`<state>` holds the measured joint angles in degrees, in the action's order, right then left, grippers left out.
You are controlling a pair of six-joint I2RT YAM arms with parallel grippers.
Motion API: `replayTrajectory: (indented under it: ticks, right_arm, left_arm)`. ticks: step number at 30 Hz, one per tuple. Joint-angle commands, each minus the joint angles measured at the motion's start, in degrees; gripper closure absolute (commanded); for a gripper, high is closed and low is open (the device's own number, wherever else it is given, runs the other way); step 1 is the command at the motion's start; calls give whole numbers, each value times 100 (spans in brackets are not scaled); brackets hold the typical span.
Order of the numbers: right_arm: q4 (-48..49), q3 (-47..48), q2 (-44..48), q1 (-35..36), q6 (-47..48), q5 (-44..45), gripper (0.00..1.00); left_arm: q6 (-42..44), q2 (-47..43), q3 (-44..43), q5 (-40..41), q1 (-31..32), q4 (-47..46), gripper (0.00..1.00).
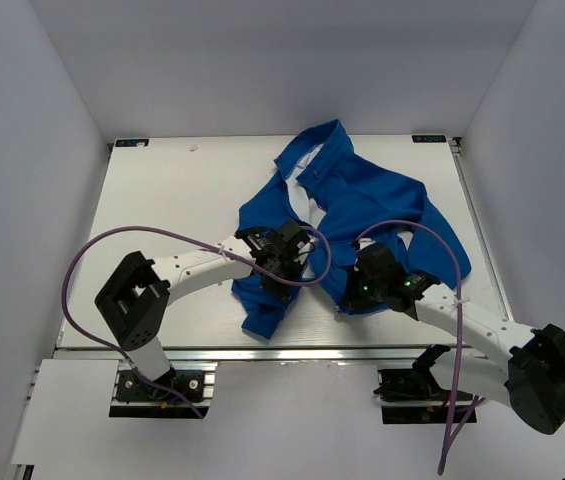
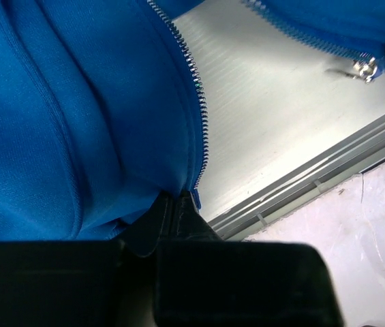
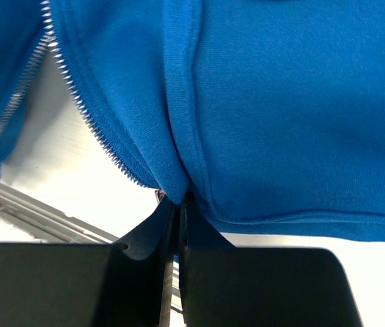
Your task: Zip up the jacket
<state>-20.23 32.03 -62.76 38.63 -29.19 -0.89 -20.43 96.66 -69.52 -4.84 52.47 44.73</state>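
Jacket look: the jacket is bright blue soft cloth, crumpled, with its front lying open and the white table showing in the gap.
Jacket place: it lies on the table, right of the table's middle. One end reaches toward the table's far edge and the other ends near the table's near edge.
Zipper: the metal teeth run down one front edge. Bare table separates them from the other edge, which carries a silver slider.
Left gripper: fingers pressed together, pinching the jacket's bottom corner at the foot of the teeth, just above the table's near rail.
Right gripper: fingers pressed together on a fold of the jacket's lower edge, beside the other tooth row, over the table's near part.
Hidden: in the top view both wrists cover the pinched corners.
Hard to make out: sleeves and pockets are lost in the folds, and each wrist view shows only part of the cloth.
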Motion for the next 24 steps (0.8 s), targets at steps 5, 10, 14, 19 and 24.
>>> replayTrajectory:
  ticks: [5, 10, 14, 19, 24]
  right_arm:
    - [730, 259, 282, -66, 168, -456, 100]
    - [967, 515, 256, -198, 142, -807, 100]
    - [1608, 340, 440, -443, -165, -1500, 100]
    - [3146, 40, 748, -725, -701, -2415, 100]
    - [3954, 66, 932, -857, -895, -2495, 100]
  left_arm:
    - [-102, -692, -387, 246, 53, -526, 100]
    - [-610, -1376, -186, 800, 53, -1202, 100]
    - [-1199, -1922, 454, 1169, 53, -2245, 100]
    - [-1551, -2564, 1185, 1397, 53, -3434, 100]
    - [-1518, -3109, 1467, 1951, 53, -4042, 100]
